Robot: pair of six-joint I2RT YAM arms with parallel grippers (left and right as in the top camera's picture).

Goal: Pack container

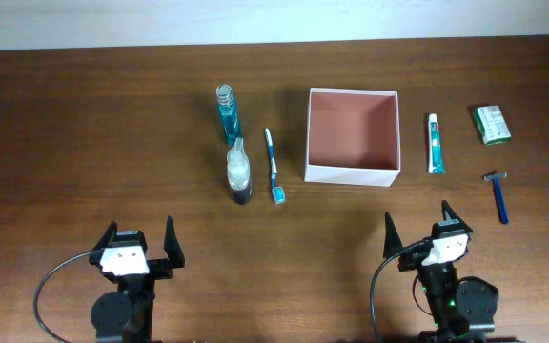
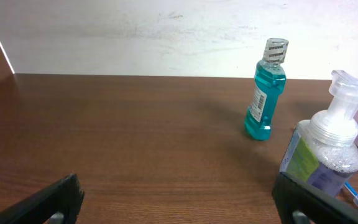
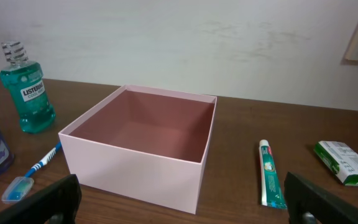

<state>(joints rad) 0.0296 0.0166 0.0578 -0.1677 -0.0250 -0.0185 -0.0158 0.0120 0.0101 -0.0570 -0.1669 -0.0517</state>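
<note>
The container (image 1: pixel 352 174), a square open-top box with white walls and a reddish-brown inside, stands empty at the table's middle; it also shows in the right wrist view (image 3: pixel 135 171). Left of it lie a blue toothbrush (image 1: pixel 273 164), a teal mouthwash bottle (image 1: pixel 227 116) and a clear pump bottle (image 1: pixel 239 171). Right of it lie a toothpaste tube (image 1: pixel 435 143), a blue razor (image 1: pixel 498 195) and a green packet (image 1: pixel 492 124). My left gripper (image 1: pixel 142 240) and right gripper (image 1: pixel 417 224) are both open and empty near the front edge.
The mouthwash bottle (image 2: pixel 265 93) and the pump bottle (image 2: pixel 325 152) show ahead and to the right in the left wrist view. A white wall runs along the table's far edge. The toothpaste tube (image 3: pixel 268 172) and green packet (image 3: pixel 344 163) lie right of the box.
</note>
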